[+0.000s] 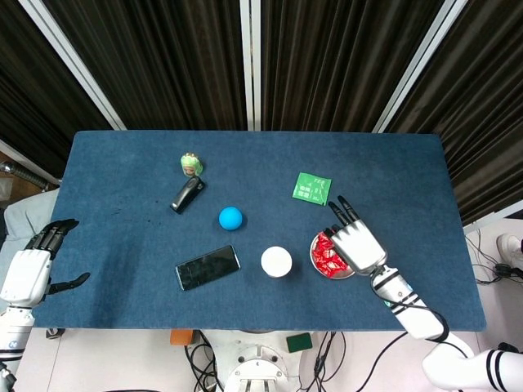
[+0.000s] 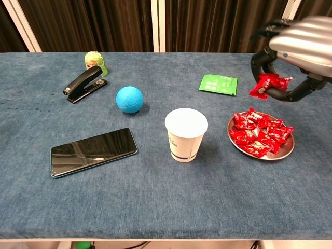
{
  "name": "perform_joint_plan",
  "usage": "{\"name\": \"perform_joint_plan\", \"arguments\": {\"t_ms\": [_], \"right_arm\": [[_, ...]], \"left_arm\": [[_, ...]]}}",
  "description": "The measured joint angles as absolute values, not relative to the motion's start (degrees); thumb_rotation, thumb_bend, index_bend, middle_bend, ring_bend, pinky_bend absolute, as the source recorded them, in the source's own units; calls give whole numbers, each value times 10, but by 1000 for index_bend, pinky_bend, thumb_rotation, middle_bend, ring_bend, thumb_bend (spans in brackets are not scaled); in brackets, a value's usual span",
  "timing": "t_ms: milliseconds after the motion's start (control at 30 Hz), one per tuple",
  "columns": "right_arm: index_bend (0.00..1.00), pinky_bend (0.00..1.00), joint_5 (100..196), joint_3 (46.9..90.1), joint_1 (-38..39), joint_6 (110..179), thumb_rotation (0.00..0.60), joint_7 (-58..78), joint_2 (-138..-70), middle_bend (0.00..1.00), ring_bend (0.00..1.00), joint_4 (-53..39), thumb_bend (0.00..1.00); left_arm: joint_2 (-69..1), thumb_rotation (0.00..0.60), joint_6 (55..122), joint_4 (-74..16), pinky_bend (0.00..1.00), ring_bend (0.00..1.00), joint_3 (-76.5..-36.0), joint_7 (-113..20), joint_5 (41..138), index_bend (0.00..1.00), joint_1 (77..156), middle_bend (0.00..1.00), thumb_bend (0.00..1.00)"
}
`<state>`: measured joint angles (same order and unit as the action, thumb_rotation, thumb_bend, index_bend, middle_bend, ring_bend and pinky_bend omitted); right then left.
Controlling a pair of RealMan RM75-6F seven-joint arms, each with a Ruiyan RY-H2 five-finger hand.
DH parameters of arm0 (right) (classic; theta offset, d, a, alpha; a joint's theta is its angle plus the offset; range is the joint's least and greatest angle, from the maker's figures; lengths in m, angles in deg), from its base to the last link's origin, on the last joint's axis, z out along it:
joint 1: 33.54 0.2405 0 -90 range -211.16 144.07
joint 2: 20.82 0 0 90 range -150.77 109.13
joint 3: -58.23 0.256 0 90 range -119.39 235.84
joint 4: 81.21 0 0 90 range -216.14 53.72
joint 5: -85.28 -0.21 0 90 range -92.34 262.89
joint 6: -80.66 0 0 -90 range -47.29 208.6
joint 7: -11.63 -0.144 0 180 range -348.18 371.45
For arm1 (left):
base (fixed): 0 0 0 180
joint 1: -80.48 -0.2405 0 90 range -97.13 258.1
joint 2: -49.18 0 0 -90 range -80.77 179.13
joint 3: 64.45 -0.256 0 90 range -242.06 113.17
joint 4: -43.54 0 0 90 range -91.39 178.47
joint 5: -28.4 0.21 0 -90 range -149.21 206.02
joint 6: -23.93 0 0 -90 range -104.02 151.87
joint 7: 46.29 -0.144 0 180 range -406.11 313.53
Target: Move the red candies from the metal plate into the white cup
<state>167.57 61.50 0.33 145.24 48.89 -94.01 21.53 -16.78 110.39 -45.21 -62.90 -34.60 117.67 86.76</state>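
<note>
A metal plate (image 2: 284,151) (image 1: 315,257) with several red candies (image 2: 258,135) (image 1: 328,256) sits on the blue table, right of the white cup (image 2: 185,134) (image 1: 276,261). My right hand (image 2: 298,46) (image 1: 356,243) hangs well above the plate and pinches a red candy (image 2: 268,84) between thumb and fingers. In the head view this hand covers the plate's right part. My left hand (image 1: 31,267) rests off the table's left edge, fingers apart, holding nothing.
A black phone (image 2: 93,151) lies left of the cup. Behind it are a blue ball (image 2: 129,99), a black stapler (image 2: 84,83) and a green figurine (image 2: 95,62). A green packet (image 2: 218,84) lies behind the plate.
</note>
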Motion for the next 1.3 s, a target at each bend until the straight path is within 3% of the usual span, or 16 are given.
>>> {"name": "perform_joint_plan", "arguments": {"t_ms": [533,1300], "right_arm": [[777,0,1658,635,56,1394,600,578,-983,627,82,274,477],[775,0,1599,645,115,1356,600,613,-1073,627,82,226,477]], "left_arm": [[-169,600,1116,-438,230,111,-629,-326,1174,151,858,128,44],[-177,600,1122,-405,230,111,-629,-289,1170,151,848,128,44]]}}
